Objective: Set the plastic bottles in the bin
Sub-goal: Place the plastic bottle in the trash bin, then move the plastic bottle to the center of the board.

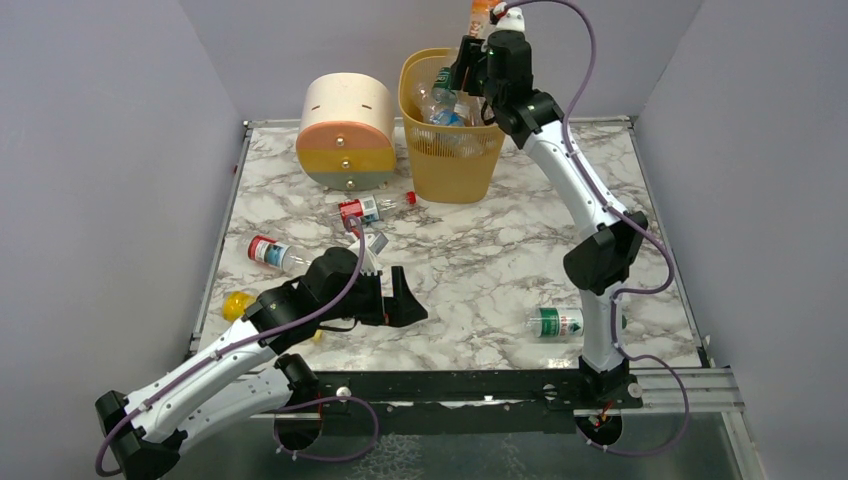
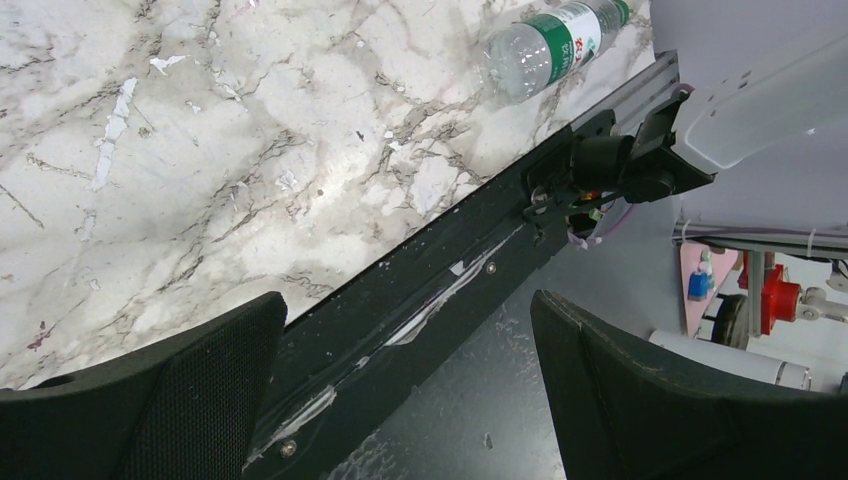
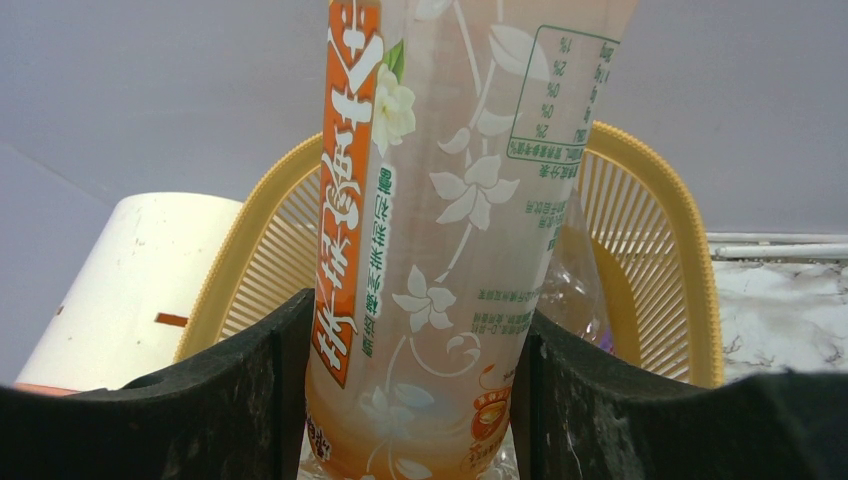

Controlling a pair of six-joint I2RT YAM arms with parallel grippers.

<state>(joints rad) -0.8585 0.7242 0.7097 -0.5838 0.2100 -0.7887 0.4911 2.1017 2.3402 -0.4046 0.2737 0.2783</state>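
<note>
My right hand is pinching an orange-labelled bottle, with 1 black pad pressed on each side of its body. In the top view the bottle sticks up above the hand, which hangs over the far right part of the bin. The bin's yellow ribbed wall shows just behind the bottle in the wrist view. Several clear bottles already lie inside the bin. Left of it stands the round drawer unit, near the bin but apart from it.

My left hand is spread wide and holds nothing. It hangs well above the marble surface, near the edge where the black rail runs.

A green-labelled bottle lies on its side on the surface, off to the right near my right arm's base. Beyond my left hand, 1 red-labelled bottle lies in front of the drawer unit. 1 red-capped bottle lies further left. A yellow bottle sits by the left edge, partly hidden behind my left arm.
</note>
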